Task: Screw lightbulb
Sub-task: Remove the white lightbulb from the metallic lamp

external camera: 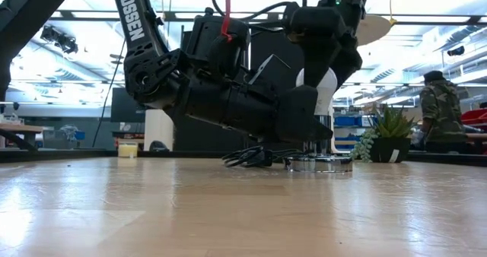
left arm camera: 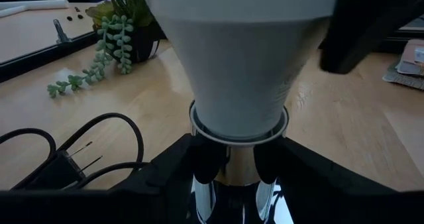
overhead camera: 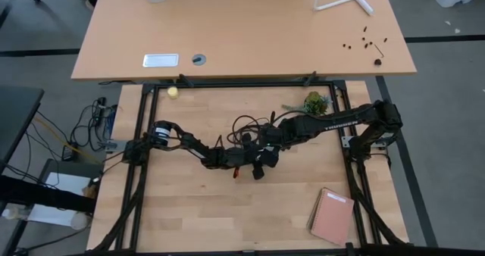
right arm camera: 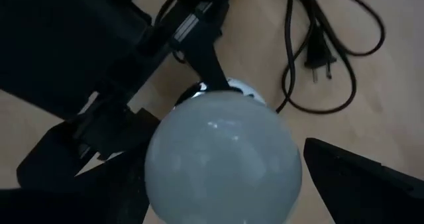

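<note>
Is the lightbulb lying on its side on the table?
No, the lightbulb stands upright with its narrow end down in the shiny socket, which the left end effector grips from both sides.

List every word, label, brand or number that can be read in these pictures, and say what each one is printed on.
"TROSSEN": white letters running down the dark arm at the upper left of the low view.
White lettering on the right arm in the high view: too small to read.
Faint grey print on the side of the lightbulb in the left wrist view: too blurred to read.
Nothing else legible.
</note>
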You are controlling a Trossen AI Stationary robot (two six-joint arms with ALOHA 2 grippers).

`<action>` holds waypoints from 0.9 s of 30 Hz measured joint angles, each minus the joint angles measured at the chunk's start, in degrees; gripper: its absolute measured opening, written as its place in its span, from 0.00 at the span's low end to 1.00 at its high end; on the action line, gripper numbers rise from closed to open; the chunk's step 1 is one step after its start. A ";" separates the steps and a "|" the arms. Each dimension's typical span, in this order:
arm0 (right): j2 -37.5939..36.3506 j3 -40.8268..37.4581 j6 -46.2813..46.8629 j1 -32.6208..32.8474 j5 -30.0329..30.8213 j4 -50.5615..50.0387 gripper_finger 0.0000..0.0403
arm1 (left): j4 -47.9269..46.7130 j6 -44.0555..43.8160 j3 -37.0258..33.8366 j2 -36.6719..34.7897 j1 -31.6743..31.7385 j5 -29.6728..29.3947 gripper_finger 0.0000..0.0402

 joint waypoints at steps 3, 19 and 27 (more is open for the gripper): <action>0.02 0.00 0.45 -0.27 -0.51 -0.11 0.92 | 0.00 0.00 0.00 0.00 0.00 -0.01 0.49; 0.12 -0.13 -15.93 -0.59 -1.62 2.45 0.67 | 0.00 -0.01 0.00 0.02 0.00 -0.04 0.49; 0.13 -0.15 -46.63 -0.80 -5.65 2.92 0.71 | -0.02 0.22 0.00 0.02 0.00 -0.14 0.49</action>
